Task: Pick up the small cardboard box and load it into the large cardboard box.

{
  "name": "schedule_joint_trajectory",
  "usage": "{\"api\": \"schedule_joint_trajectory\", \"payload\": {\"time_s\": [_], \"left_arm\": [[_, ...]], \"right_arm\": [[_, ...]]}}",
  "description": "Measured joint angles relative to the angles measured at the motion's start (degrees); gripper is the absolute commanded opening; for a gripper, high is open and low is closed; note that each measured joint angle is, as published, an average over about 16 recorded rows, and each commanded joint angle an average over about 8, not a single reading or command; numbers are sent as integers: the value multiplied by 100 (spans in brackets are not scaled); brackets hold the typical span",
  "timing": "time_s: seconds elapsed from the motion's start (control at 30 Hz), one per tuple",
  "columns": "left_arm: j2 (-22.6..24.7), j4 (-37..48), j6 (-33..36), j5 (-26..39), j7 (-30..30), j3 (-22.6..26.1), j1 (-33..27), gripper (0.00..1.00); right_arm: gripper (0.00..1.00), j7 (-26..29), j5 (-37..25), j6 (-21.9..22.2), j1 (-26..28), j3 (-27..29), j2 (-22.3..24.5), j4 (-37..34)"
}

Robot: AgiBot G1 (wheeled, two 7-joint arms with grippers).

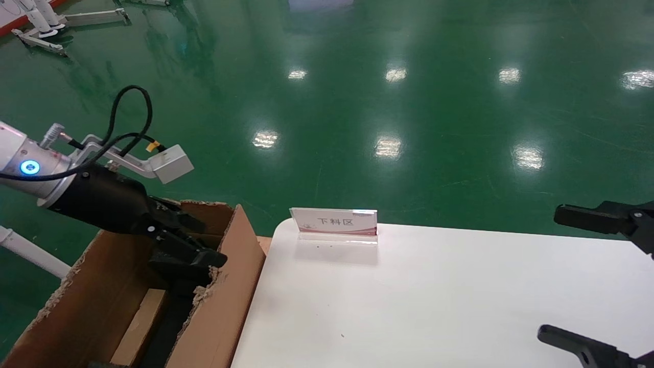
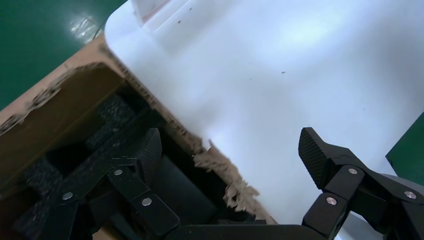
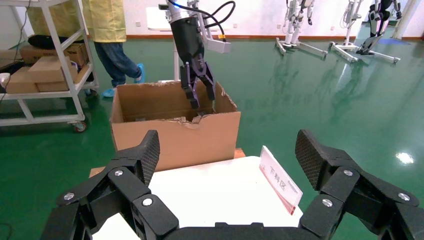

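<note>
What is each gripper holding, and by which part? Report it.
Nothing. The left gripper is open over the large box, nothing between its fingers. The right gripper is open over the table, empty too.

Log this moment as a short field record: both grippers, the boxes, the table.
left gripper: open, empty, over the torn wall of the large cardboard box
right gripper: open, empty, at the white table's right edge
small cardboard box: a light brown edge inside the large box may be it; cannot tell
table: white, holds a sign stand at its far edge
large box position: beside the table's left end
</note>
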Motion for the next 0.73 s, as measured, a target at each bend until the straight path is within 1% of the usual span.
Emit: {"api": "schedule_joint_trajectory", "payload": {"time_s": [0.5,0.73], "left_arm": [[67,-326,35,-79,232,-1043,713,100],[80,-402,44,-101,290,-1285,879,100]], "right_arm": [[100,0,0,0,0,0,0,0],[100,0,0,0,0,0,0,0]]}}
